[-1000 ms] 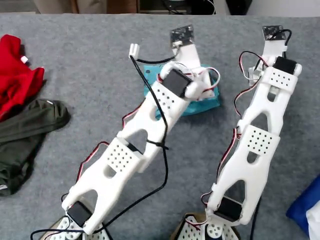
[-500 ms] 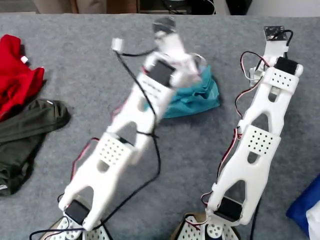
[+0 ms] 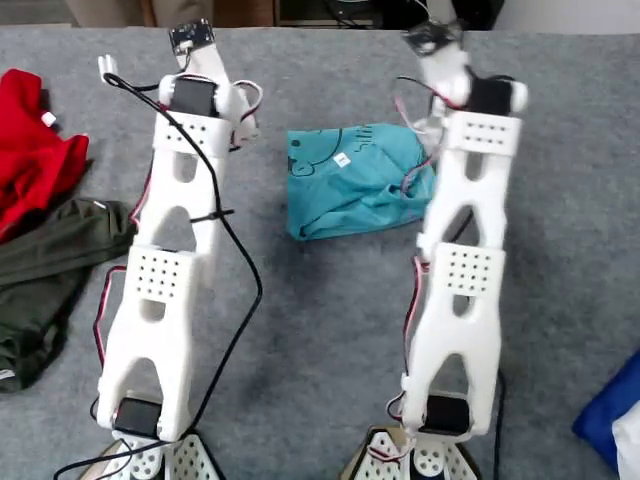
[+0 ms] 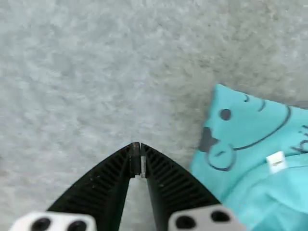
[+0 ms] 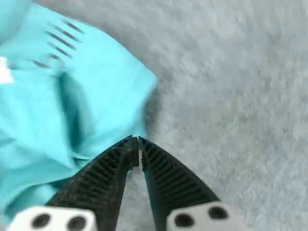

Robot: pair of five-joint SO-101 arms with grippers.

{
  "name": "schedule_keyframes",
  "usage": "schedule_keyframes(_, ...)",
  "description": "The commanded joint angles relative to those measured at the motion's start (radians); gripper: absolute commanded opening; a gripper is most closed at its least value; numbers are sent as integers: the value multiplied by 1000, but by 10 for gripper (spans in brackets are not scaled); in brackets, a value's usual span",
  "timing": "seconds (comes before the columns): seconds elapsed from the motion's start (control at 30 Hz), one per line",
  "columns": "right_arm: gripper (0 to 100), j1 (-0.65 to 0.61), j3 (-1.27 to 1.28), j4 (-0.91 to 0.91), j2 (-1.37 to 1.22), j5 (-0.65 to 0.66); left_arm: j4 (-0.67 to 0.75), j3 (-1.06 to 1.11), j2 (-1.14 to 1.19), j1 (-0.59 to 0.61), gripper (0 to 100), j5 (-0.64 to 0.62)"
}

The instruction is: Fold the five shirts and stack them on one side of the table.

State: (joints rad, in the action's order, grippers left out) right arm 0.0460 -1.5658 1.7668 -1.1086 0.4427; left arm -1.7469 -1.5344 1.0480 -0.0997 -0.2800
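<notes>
A folded teal shirt [image 3: 350, 185] lies on the grey carpeted table [image 3: 330, 330] between my two arms. Left of it, over bare carpet, my left gripper [image 4: 136, 161] is shut with nothing in it, and the teal shirt [image 4: 250, 149] shows a printed face and a small white tag. At the shirt's right side, my right gripper [image 5: 135, 153] is shut and empty, its tips right at the edge of the teal shirt [image 5: 72, 96]. A red shirt [image 3: 35, 150] and a dark green shirt [image 3: 50, 255] lie crumpled at the table's left edge.
A blue and white garment [image 3: 612, 415] pokes in at the lower right corner. The left arm [image 3: 170, 260] and right arm [image 3: 460, 270] stretch from the near edge toward the far side. Open carpet lies between and beyond them.
The left arm swung left off the teal shirt, leaving it uncovered. The right arm moved left to the shirt's right edge.
</notes>
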Motion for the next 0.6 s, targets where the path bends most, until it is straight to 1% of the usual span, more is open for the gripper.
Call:
schedule_keyframes(0.0,9,-50,62,20,147,17,-20,-18,-82,38,19,101)
schedule_keyframes(0.13,9,-85,309,20,294,34,-21,172,-259,63,18,160)
schedule_keyframes(0.27,11,-104,484,14,426,52,-20,575,-538,61,19,235)
schedule_keyframes(0.3,23,-102,499,14,447,52,-18,684,-608,54,19,253)
schedule_keyframes(0.37,83,-97,509,15,467,52,-11,891,-725,41,19,285)
schedule_keyframes(0.47,168,-102,510,15,472,52,83,1186,-829,34,20,301)
schedule_keyframes(0.57,174,-124,519,14,461,48,245,1452,-877,34,20,302)
